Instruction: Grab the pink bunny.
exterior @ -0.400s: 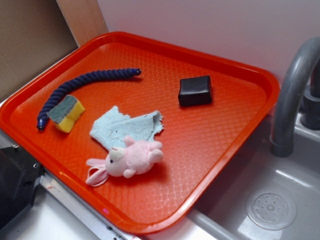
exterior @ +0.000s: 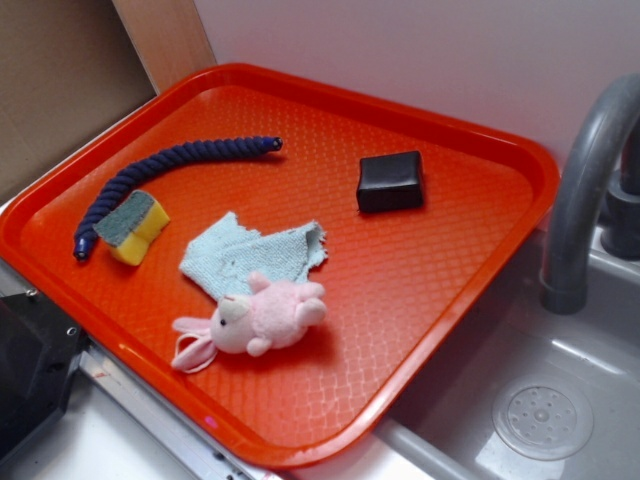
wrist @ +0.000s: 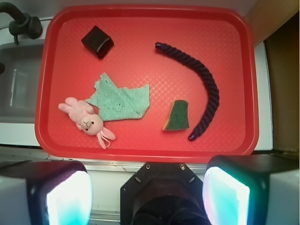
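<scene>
Wrist view: gripper [wrist: 147, 194] fingers spread apart, high over tray [wrist: 243, 70] — pink bunny [wrist: 86, 122] lies touching the blue cloth [wrist: 121, 101].

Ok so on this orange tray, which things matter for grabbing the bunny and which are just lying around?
Belongs to the job:
- pink bunny, lying on its side, touching the cloth's edge
- end effector, open, high above the tray, apart from everything

Just lying about:
- light-blue cloth
- yellow-and-green sponge
- dark blue rope
- black block
- orange tray
- grey faucet
</scene>
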You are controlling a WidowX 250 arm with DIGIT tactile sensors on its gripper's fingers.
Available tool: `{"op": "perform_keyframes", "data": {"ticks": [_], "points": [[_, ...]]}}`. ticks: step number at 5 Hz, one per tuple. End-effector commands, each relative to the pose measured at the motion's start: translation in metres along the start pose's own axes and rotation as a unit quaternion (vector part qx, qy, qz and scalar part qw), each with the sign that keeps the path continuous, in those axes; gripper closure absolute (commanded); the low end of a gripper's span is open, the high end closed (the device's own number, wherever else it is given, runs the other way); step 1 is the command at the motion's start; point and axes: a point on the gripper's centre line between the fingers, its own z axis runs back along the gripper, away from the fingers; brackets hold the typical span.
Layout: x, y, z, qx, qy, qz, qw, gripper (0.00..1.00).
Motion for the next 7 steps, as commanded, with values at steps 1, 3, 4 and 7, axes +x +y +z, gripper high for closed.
{"op": "perform_keyframes", "data": {"ticks": [1,3,4,7], "points": [[0.033,-0.04,-0.048,-0.022,-0.048,-0.23,0.972,0.0],[0.044,-0.099,-0.116,-0.035,-0.018,-0.377,0.925,0.0],[0.04,-0.109,-0.139,-0.036,0.006,-0.387,0.921,0.0],[0.029,-0.118,-0.199,-0.022,0.074,-0.439,0.895,0.0]]}}
